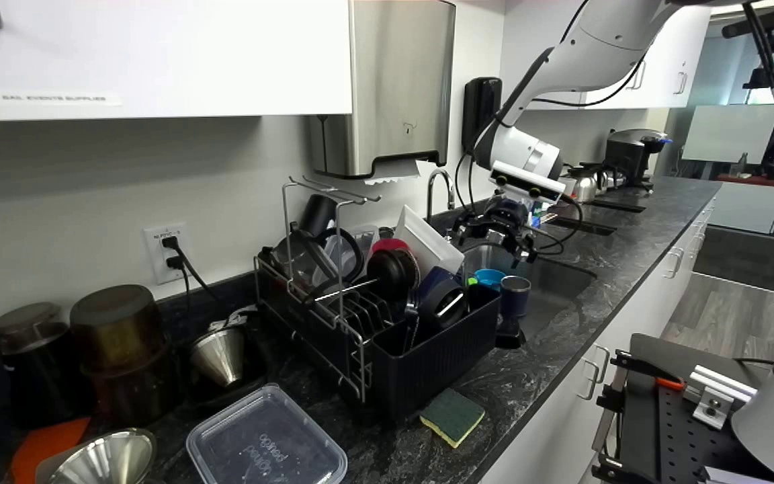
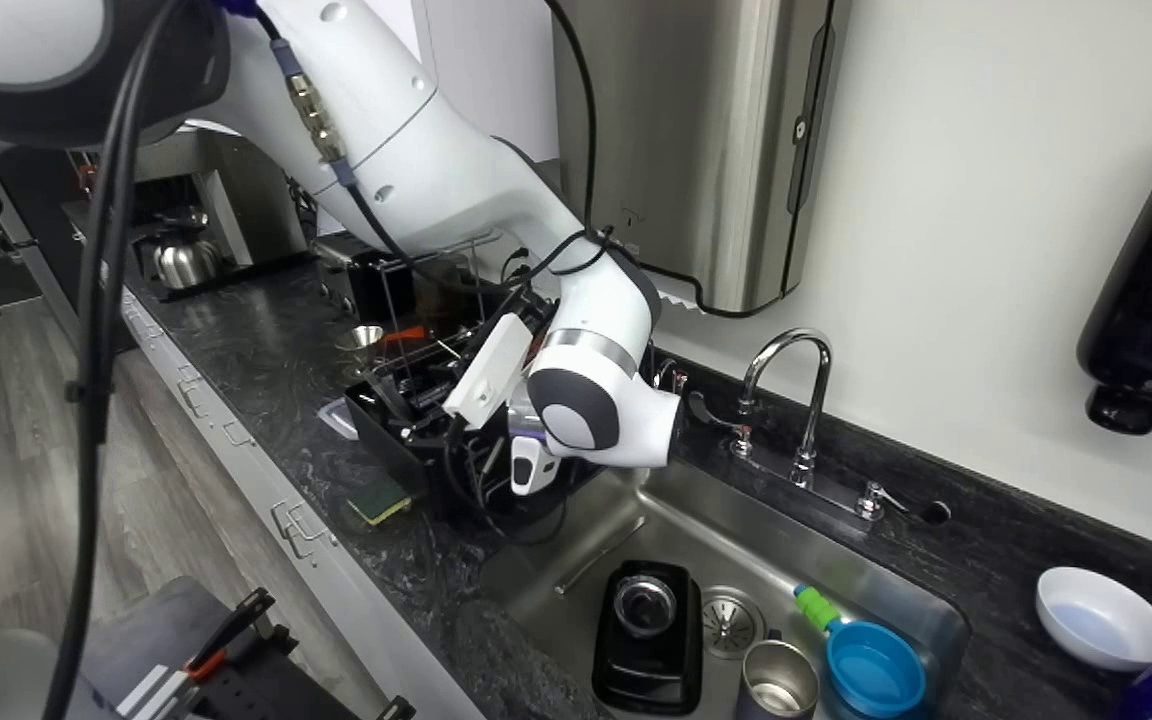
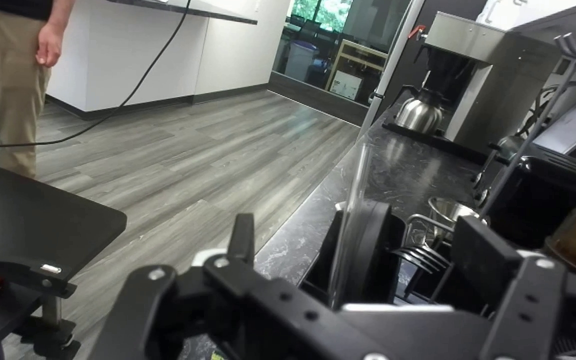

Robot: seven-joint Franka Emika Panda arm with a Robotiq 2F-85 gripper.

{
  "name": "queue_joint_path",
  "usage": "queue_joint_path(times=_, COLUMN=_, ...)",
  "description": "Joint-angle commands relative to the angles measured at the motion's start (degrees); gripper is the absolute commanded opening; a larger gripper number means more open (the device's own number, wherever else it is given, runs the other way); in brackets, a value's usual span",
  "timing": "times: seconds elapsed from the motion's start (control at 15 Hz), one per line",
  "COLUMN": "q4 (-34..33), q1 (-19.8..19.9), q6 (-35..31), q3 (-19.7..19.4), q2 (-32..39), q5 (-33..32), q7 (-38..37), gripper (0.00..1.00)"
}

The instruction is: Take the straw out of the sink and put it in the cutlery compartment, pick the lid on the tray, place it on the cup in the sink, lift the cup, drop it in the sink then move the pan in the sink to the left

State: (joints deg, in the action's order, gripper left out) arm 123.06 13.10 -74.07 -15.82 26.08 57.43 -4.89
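In the wrist view, the edge of a clear dish or lid stands nearly upright between the open fingers of my gripper (image 3: 363,239), touching neither; its lower end is hidden. Behind it are dark items and fork tines in the cutlery compartment (image 1: 437,359). An exterior view has my gripper (image 1: 492,243) where rack and sink meet. A thin straw-like rod (image 2: 601,553) lies in the sink (image 2: 726,530). The black tray (image 2: 646,665) there carries a round clear lid (image 2: 644,605). Nearby stand the uncovered metal cup (image 2: 778,680) and the blue pan (image 2: 874,665) with a green handle.
A loaded dish rack (image 1: 343,316) with wire uprights borders the sink. The curved tap (image 2: 816,400) rises behind the basin. A sponge (image 1: 453,415) lies before the rack, and a white bowl (image 2: 1104,618) sits beyond the sink. A paper towel dispenser (image 1: 400,87) hangs above.
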Motion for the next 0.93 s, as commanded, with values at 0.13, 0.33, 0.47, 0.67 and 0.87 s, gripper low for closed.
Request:
queue_joint_path(times=0.13, q4=3.69, q1=0.41, q6=-1.93, q3=-1.25, q2=-6.09, q5=-1.95, q7=2.36, gripper=1.0)
queue_joint_path(times=0.33, q4=5.01, q1=0.22, q6=-3.02, q3=-2.0, q2=-9.66, q5=-9.59, q7=8.13, gripper=1.0)
queue_joint_path(times=0.47, q4=6.29, q1=0.52, q6=-3.87, q3=-2.14, q2=-12.18, q5=-15.99, q7=12.6, gripper=1.0)
queue_joint_path(times=0.67, q4=8.67, q1=1.08, q6=-6.88, q3=-1.91, q2=-15.98, q5=-22.74, q7=19.07, gripper=1.0)
queue_joint_path(times=0.87, q4=11.61, q1=1.3, q6=-12.69, q3=-1.57, q2=-19.92, q5=-25.76, q7=24.08, gripper=1.0)
